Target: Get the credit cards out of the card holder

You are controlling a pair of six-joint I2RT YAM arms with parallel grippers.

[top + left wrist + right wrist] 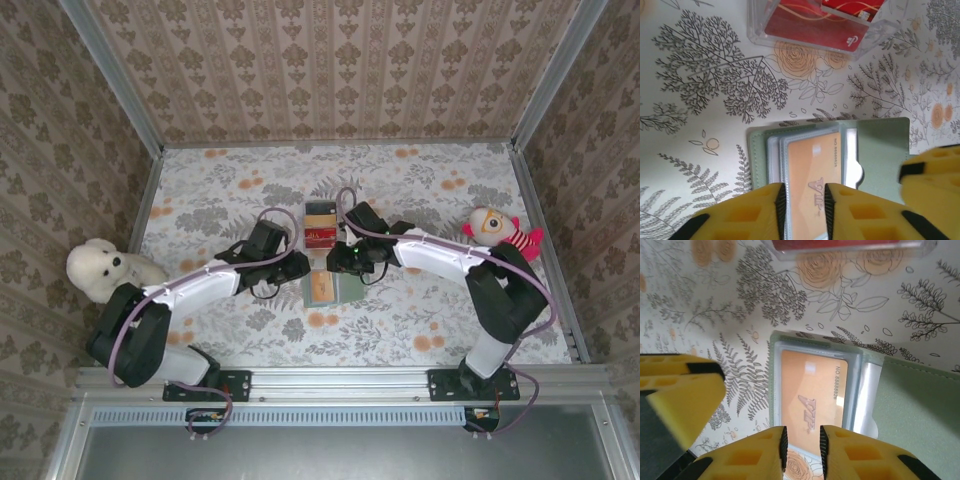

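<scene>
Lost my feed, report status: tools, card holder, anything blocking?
Left tool, right tool slightly open, both low over the card holder. Holder open flat, orange card inside. Clear box beyond, apart; nothing blocking.

White arm links, black joints, purple cables, yellow end effector fingers
</scene>
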